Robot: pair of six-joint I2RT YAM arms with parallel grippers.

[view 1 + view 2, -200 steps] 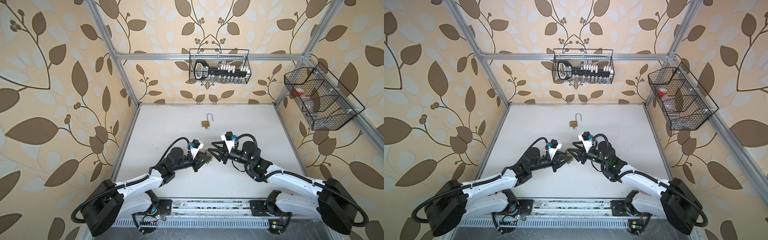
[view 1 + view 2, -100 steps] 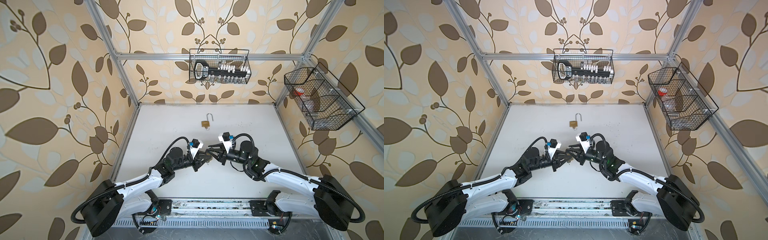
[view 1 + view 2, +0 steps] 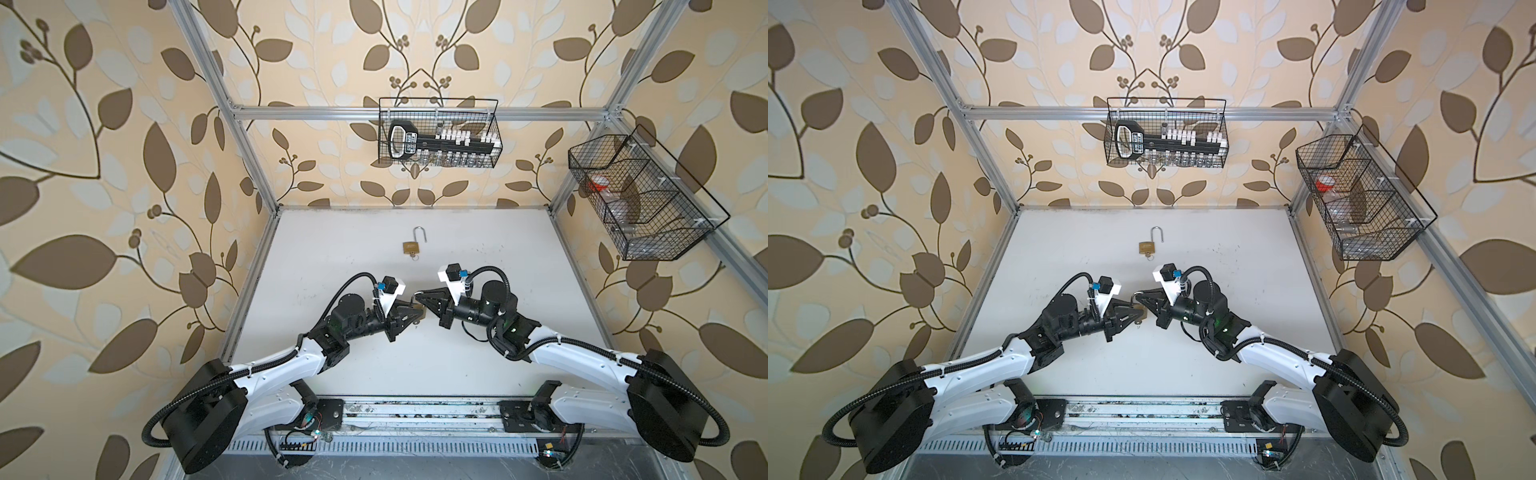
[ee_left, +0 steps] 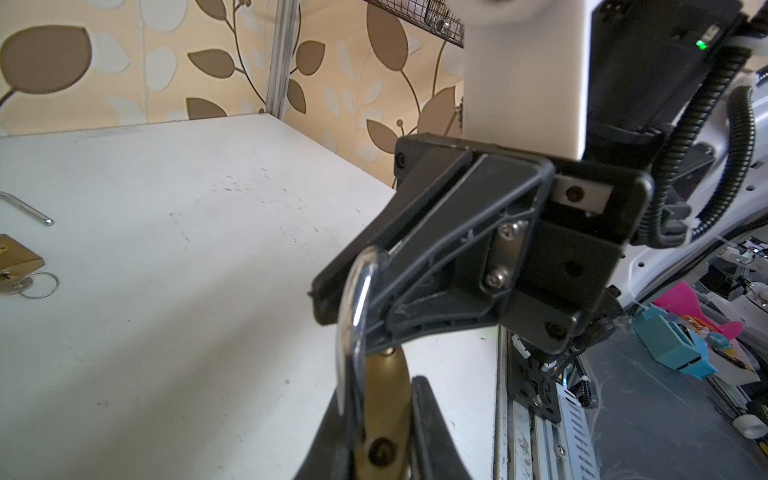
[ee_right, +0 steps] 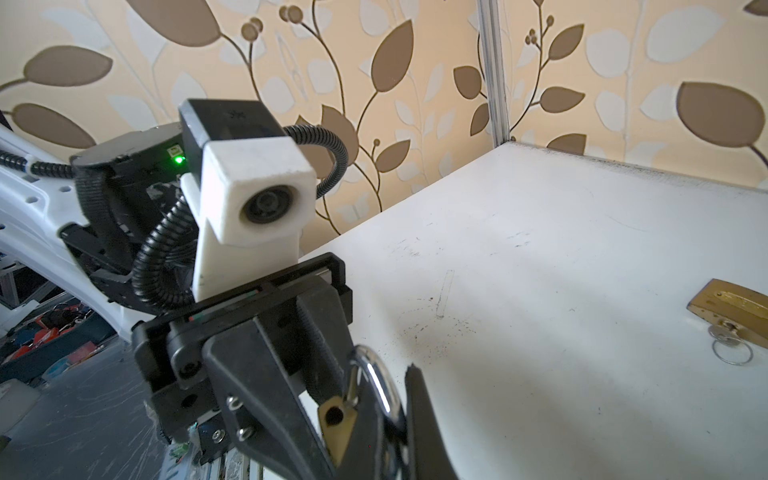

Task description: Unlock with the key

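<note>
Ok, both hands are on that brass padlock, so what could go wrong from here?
The right hand is shut on the smooth, rounded shackle, so it could slip off when it pulls. The left hand pinches the padlock by its thin brass body alone; a tug might twist it loose. Both hands work very close together, so they could collide.

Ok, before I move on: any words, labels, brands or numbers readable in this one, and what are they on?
No text can be read here.
Label on the black tool in the back basket: print too blurred.
Face of the loose padlock: marking too small.
Body of the held padlock: no lettering visible.
Top of the left wrist camera: tiny mark, unreadable.
</note>
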